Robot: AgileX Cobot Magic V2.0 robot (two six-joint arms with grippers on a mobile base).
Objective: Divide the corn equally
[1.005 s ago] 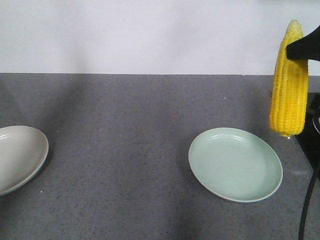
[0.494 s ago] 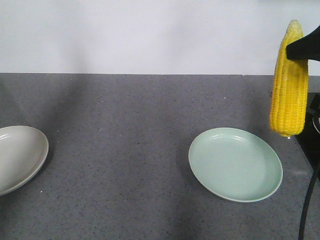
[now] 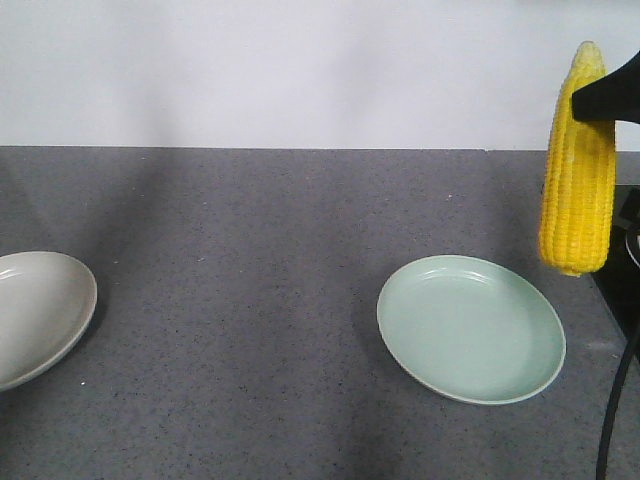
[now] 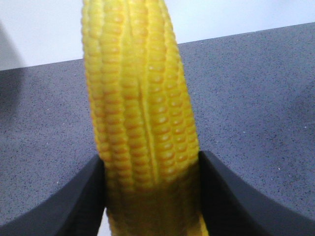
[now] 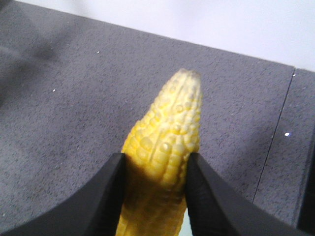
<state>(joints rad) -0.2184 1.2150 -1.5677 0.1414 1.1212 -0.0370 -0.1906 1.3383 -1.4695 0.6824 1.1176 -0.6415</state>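
Note:
One corn cob (image 3: 578, 170) hangs upright at the far right of the front view, above and to the right of the pale green plate (image 3: 470, 330). My right gripper (image 3: 590, 100) is shut on it near its tapered tip. In the right wrist view that cob (image 5: 170, 132) sits between the black fingers of the right gripper (image 5: 155, 162), with the tip poking past them. My left gripper (image 4: 150, 167) is shut on a second corn cob (image 4: 140, 98), which fills the left wrist view. The left gripper is outside the front view.
A beige plate (image 3: 40, 310) lies at the left edge of the grey counter (image 3: 250, 250), cut off by the frame. A black cable (image 3: 612, 410) and dark equipment (image 3: 630, 250) occupy the right edge. A white wall stands behind the counter.

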